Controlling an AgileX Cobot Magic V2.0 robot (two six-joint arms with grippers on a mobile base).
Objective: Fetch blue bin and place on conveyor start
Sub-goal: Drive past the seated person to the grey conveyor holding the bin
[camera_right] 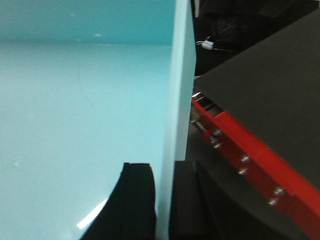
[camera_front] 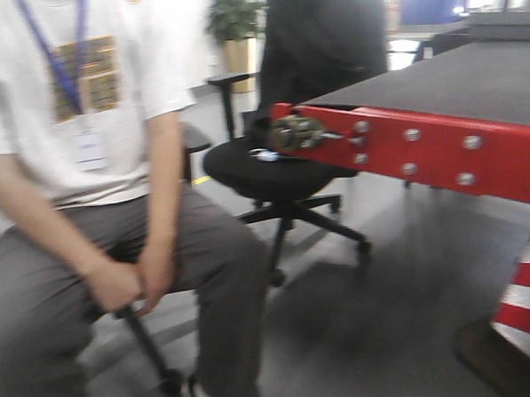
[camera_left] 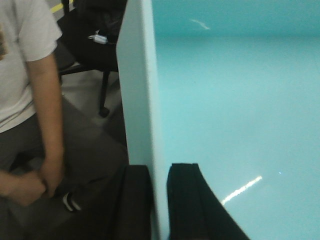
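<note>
Got the left gripper (camera_left: 159, 172) pinched shut on one blue bin (camera_left: 230, 100) wall, right gripper (camera_right: 164, 170) same on the opposite wall. Held just beside the belt (camera_right: 270, 85), red edge (camera_right: 255, 157) at 4 o'clock of that wall.

Front view soft all over, motion blur worst on seated guy (camera_front: 95, 172). Background top right blown out white. Mushy shadow on floor (camera_front: 410, 253) under office chair (camera_front: 281, 166). Wrist views a bit cleaner, blue bin (camera_left: 240, 110) evenly lit inside, thin white glare streak on its bottom in both. Total black blobs, zero detail: left gripper fingers (camera_left: 192, 200), right gripper fingers (camera_right: 135, 200).
</note>
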